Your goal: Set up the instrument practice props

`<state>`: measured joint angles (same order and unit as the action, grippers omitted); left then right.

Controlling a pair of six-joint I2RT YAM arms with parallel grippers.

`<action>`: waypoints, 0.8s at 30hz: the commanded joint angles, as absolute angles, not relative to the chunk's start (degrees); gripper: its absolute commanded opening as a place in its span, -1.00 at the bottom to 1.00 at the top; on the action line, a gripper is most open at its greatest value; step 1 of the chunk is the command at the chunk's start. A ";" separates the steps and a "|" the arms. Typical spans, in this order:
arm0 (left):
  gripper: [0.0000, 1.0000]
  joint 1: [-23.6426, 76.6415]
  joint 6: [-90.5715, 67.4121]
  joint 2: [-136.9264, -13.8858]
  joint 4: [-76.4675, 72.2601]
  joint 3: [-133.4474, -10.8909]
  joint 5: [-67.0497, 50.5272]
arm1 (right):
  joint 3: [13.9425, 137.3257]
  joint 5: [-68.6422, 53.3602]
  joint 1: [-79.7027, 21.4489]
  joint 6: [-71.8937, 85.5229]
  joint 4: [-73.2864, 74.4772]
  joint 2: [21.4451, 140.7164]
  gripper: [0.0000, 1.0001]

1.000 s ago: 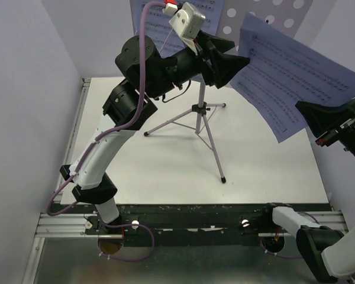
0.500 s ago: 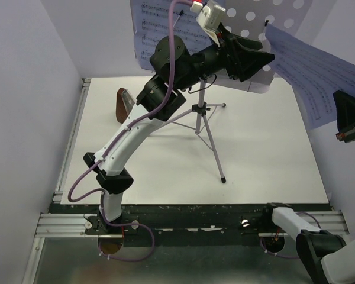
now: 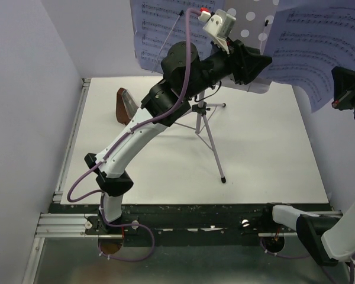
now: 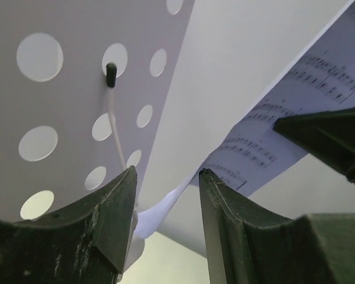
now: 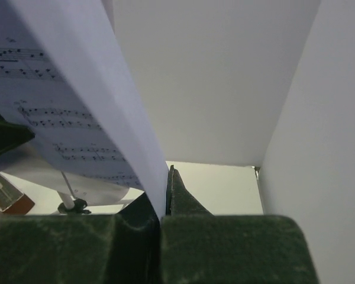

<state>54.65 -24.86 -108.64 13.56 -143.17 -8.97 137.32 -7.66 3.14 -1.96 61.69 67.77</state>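
White surface [image 3: 266,154] and pale walls frame the scene. At the back the music stand [image 3: 254,18] rises on a thin tripod. It looks light and top-heavy, so a sideways push would likely tip it; any steadying belongs low, at the desk's lip. One sheet-music page [image 3: 157,21] lies on the desk's left half. A second page [image 3: 310,41] leans over the right half, though I cannot tell whether it sits on the lip. Its outer edge is pinched by the right gripper [image 5: 165,177], fingers pressed together. Such thin paper is floppy and slippery; an edge grip suits it, but the free corner curls. That corner sags between the spread fingers of the left gripper [image 4: 165,177]. The metronome [image 3: 125,105] stands left of the tripod.
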 commanded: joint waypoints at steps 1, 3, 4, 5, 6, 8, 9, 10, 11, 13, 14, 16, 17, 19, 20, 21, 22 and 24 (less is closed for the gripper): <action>0.11 55.72 -19.52 -106.17 17.75 -142.38 -2.99 | 139.04 -4.66 4.39 -1.49 59.07 69.17 -0.94; 0.11 55.99 -18.20 -106.26 18.19 -142.21 -2.03 | 139.65 -4.05 5.27 -1.58 58.28 69.87 -0.93; 0.11 56.07 -17.85 -106.17 18.37 -142.12 -1.59 | 140.27 -3.52 5.71 -1.84 58.10 70.57 -0.93; 0.11 55.99 -17.32 -106.17 18.63 -142.12 -1.23 | 140.97 -3.34 6.32 -1.76 58.01 71.01 -0.93; 0.11 56.25 -16.88 -106.26 18.81 -141.95 -0.97 | 141.24 -3.25 7.20 -1.84 57.75 71.45 -0.93; 0.11 56.34 -16.26 -106.08 18.98 -141.42 -0.53 | 141.15 -2.90 8.26 -1.58 56.43 71.80 -0.93; 0.11 56.42 -16.09 -106.26 18.98 -141.42 -0.61 | 141.07 -3.34 8.70 -1.58 56.08 71.89 -0.93; 0.11 56.34 -15.91 -106.26 18.90 -141.33 -0.70 | 141.33 -4.30 9.14 -1.06 56.07 72.16 -0.93; 0.09 56.42 -15.65 -106.35 18.90 -141.33 -0.79 | 141.15 -5.35 9.40 -0.62 55.99 72.42 -0.93; 0.06 56.51 -15.29 -106.43 18.90 -141.33 -0.79 | 140.19 -7.90 9.58 1.48 56.07 72.60 -0.93; 0.04 56.51 -15.21 -106.44 18.90 -141.33 -0.53 | 139.75 -9.48 9.67 2.36 56.16 72.68 -0.93; 0.00 56.51 -15.03 -106.61 19.07 -141.33 -0.44 | 139.39 -13.25 10.54 4.47 56.95 73.56 -0.94; -0.03 56.43 -14.86 -106.70 19.07 -141.42 -0.44 | 139.48 -15.97 11.24 5.70 57.48 74.26 -0.94; -0.10 56.51 -14.68 -107.05 19.07 -141.68 -0.53 | 139.75 -22.20 14.05 8.51 58.09 75.49 -0.95; -0.13 56.51 -14.50 -107.14 19.16 -141.68 -0.44 | 139.83 -26.06 17.11 11.31 58.18 76.28 -0.95; -0.16 56.51 -14.50 -107.14 19.07 -141.68 -0.53 | 139.83 -31.67 19.84 13.60 58.01 76.81 -0.97; -0.20 56.51 -14.41 -107.40 19.07 -141.85 -0.44 | 139.75 -36.95 23.60 16.84 57.05 77.77 -0.98; -0.29 56.51 -14.24 -107.75 18.98 -142.20 -0.44 | 138.26 -49.16 30.72 23.78 53.72 79.27 -0.99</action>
<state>56.12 -15.44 -108.20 19.05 -141.25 -1.87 139.83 -25.21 20.99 9.93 57.39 75.90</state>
